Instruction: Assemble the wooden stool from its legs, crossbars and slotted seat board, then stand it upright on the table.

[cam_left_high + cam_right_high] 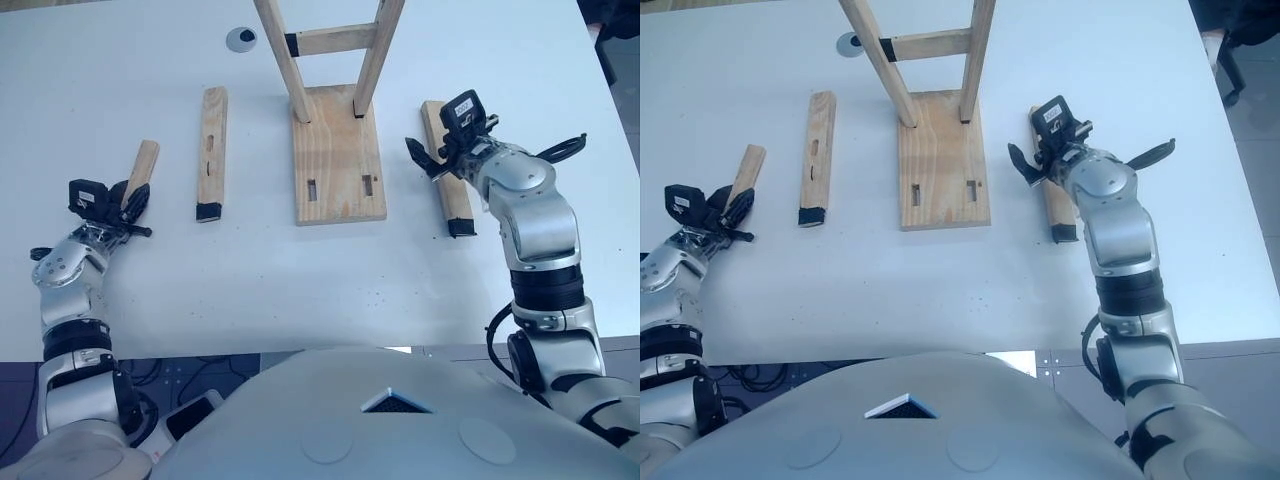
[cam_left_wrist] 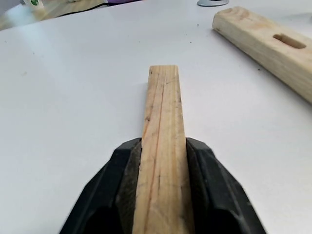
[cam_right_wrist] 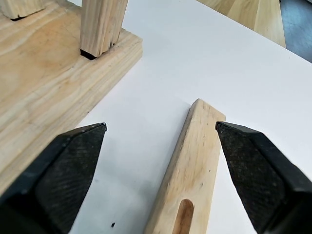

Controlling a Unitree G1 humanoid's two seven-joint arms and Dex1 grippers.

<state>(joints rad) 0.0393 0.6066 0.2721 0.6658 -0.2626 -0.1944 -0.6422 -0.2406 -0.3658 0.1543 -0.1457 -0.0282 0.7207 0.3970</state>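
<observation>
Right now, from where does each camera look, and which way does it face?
Head eyes: on the head, facing down over the table; left tool and right tool show with their arms.
Left wrist: behind the left tool, along the crossbar it clamps; its fingers show.
Right wrist: above the open right tool, facing a loose leg beside the seat board.
Shared: head and right wrist views both show that leg.
</observation>
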